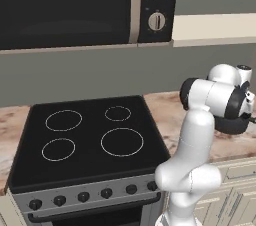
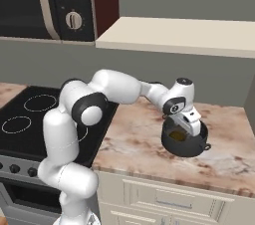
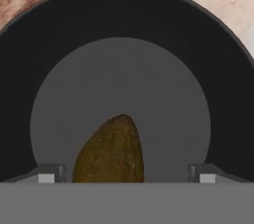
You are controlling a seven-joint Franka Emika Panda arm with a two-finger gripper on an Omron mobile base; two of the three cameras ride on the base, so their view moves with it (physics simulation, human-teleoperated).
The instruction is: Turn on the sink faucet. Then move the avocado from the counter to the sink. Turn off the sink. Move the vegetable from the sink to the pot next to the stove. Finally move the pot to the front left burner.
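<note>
No readable text, not even on the small blurred microwave panel (image 1: pixel 157 0) buttons.

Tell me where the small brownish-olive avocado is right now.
The brownish-olive avocado lies inside the round dark grey pot on the marbled counter, right of the black stove.

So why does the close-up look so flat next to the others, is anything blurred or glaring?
Hand view: sharp, no glare; the pot wall is flat black, its floor even grey, the avocado casts no clear shadow. Right base view: soft even light on the counter, no visible shadow beneath the pot. Left base view: the stove glass shows no reflections.
</note>
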